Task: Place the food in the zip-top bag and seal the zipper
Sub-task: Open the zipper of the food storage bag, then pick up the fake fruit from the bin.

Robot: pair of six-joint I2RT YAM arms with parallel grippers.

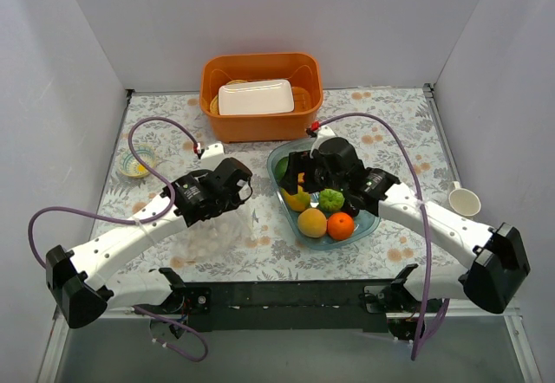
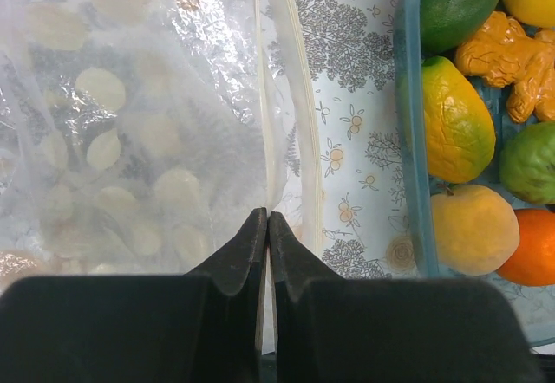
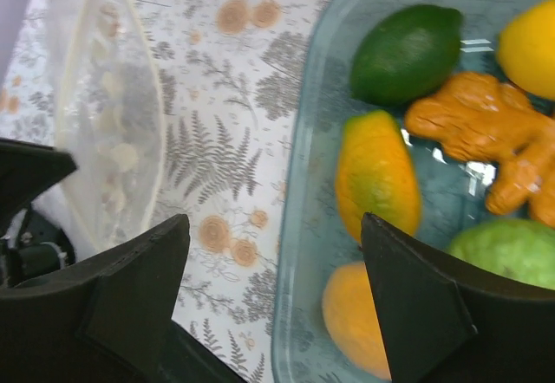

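The zip-top bag (image 2: 130,123) is clear and crinkly and lies left of the blue tray (image 2: 412,140). Its whitish zipper (image 2: 295,97) runs along the mouth edge. My left gripper (image 2: 267,218) is shut on that edge of the bag (image 1: 208,240). The food sits in the tray (image 3: 299,227): a lime (image 3: 406,49), a lemon (image 3: 529,45), a ginger root (image 3: 486,132), a mango (image 3: 375,175), a green fruit (image 3: 507,249) and a yellow-orange fruit (image 3: 355,318). An orange (image 1: 341,225) lies at the tray's near end. My right gripper (image 3: 276,227) hangs open over the tray's left rim, holding nothing.
An orange basin (image 1: 260,97) holding a white tray (image 1: 256,97) stands at the back. A small bowl (image 1: 137,165) sits at the left, and a white cup (image 1: 464,199) at the right. White walls close in three sides.
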